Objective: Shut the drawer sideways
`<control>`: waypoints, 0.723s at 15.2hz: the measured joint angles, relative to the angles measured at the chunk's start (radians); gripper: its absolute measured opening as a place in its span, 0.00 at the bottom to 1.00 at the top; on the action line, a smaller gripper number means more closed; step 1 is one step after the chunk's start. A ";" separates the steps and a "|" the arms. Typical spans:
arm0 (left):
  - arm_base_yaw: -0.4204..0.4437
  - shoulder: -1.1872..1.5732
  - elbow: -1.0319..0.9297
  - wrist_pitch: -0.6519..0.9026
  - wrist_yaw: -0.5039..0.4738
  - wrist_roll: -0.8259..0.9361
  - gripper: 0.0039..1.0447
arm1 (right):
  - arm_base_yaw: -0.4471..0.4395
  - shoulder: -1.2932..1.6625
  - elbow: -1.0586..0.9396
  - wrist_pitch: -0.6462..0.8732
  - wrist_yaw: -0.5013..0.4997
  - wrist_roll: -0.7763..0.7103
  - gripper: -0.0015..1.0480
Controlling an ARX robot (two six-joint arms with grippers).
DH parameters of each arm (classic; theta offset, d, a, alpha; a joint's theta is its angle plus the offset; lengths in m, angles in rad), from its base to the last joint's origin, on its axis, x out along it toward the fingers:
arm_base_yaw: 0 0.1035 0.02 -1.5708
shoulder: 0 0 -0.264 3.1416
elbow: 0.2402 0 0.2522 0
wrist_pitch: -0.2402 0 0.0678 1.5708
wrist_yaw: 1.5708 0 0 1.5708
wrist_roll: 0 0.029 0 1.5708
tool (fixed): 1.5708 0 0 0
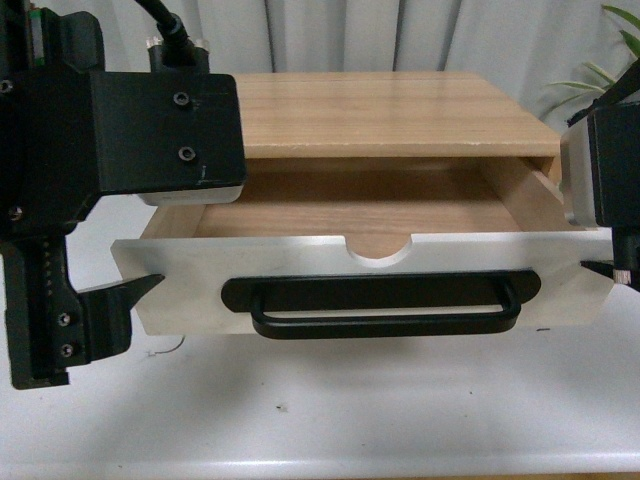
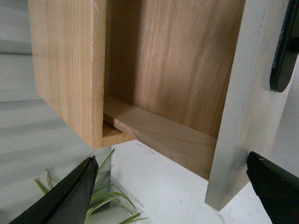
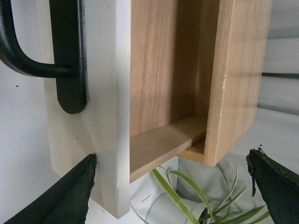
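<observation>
The drawer point(image 1: 330, 262) stands pulled out of the light wood cabinet point(image 1: 390, 110). Its white front panel carries a long black bar handle point(image 1: 385, 305) and a semicircular notch point(image 1: 378, 250); the wood inside shows. My left gripper point(image 1: 138, 288) is open at the panel's left end, one fingertip touching its front face. In the left wrist view the panel end point(image 2: 243, 102) lies between the open fingers of my left gripper point(image 2: 173, 191). My right gripper point(image 1: 605, 266) is open at the panel's right end; in the right wrist view the panel point(image 3: 105, 116) sits between the fingers of my right gripper point(image 3: 170, 191).
The cabinet rests on a white table point(image 1: 320, 410). A pale curtain point(image 1: 350, 35) hangs behind it. Green plant leaves point(image 1: 600, 80) show at the far right, and also below the cabinet corner in the left wrist view point(image 2: 107, 196) and the right wrist view point(image 3: 187, 191).
</observation>
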 joint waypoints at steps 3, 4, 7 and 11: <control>-0.010 0.034 0.005 0.042 -0.013 -0.011 0.94 | 0.000 0.025 0.022 0.000 0.000 0.007 0.94; -0.010 0.039 0.007 0.044 -0.016 -0.012 0.94 | -0.001 0.030 0.029 -0.001 0.000 0.007 0.94; -0.014 0.073 0.024 0.097 -0.037 -0.034 0.94 | -0.012 0.085 0.074 0.006 0.000 0.009 0.94; -0.045 0.193 0.069 0.227 -0.082 -0.088 0.94 | -0.042 0.253 0.209 -0.009 -0.033 0.035 0.94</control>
